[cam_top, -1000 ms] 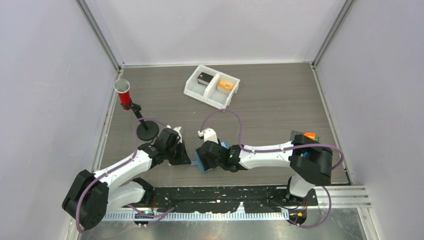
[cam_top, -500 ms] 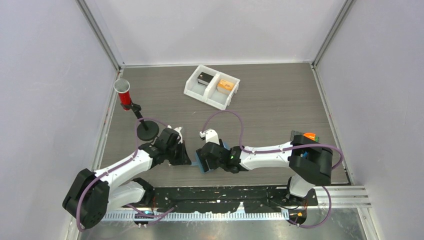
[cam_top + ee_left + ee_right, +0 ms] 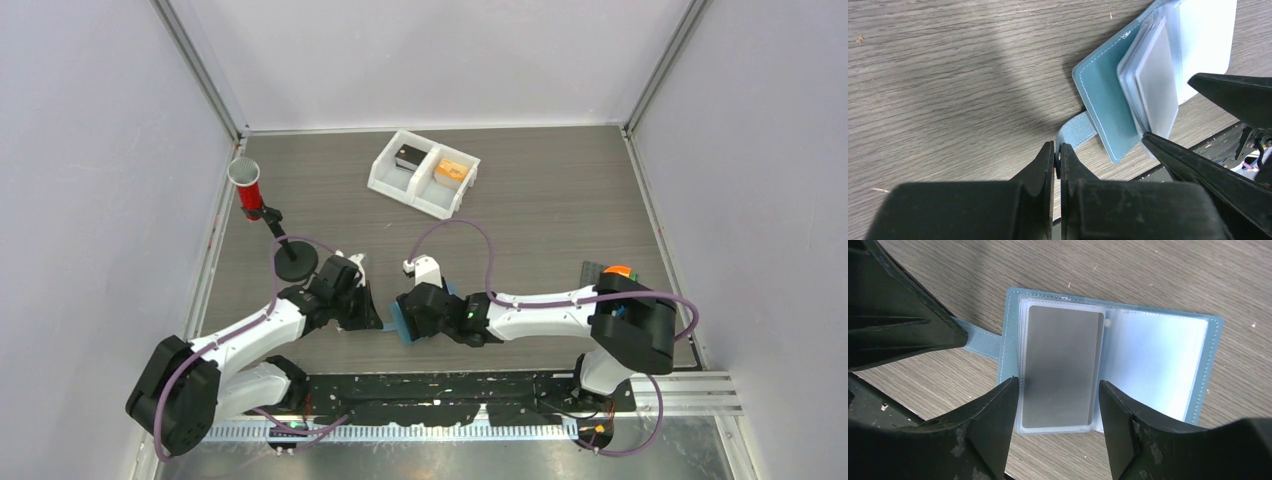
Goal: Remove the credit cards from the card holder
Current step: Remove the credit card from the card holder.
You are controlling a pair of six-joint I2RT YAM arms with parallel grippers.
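The left tool [image 3: 1057,150] clenches the closure strap [image 3: 1076,134], anchoring the open card holder [image 3: 1010,340]; the right tool [image 3: 1058,385], spread wide, straddles the sleeved grey credit card [image 3: 1060,365], likely to draw it out

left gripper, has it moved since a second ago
No. The left gripper sits just as far from the black stand base, gripping the card holder.

From above, the right gripper [image 3: 416,314] hides most of the card holder [image 3: 401,328].
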